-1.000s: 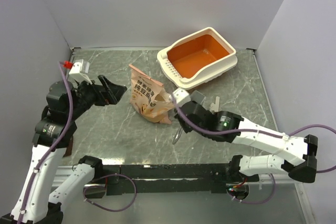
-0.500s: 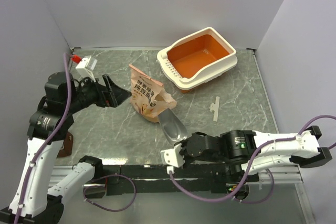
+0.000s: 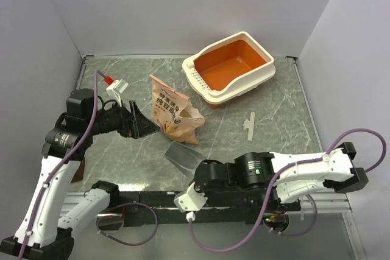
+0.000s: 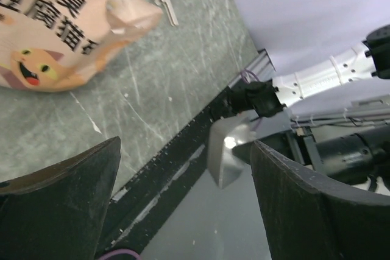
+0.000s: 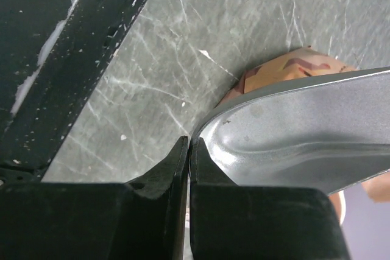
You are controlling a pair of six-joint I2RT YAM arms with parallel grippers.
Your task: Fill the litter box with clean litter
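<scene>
The litter box stands at the far right of the table, its orange inside bare. No clean litter shows in any view. The pink-orange paper bag lies mid-table and also shows in the left wrist view. My left gripper is open and empty just left of the bag, its dark fingers wide apart. My right gripper is shut on the rim of the grey metal scoop, held well above the table near the front edge. No granules show on the scoop.
A small white plastic piece lies on the table right of the bag. The black front rail runs along the near edge. Grey walls close off the back and both sides.
My right arm has swung back from the bag to the near edge with the scoop in it. My left gripper has moved right and down, up to the bag's left side.
</scene>
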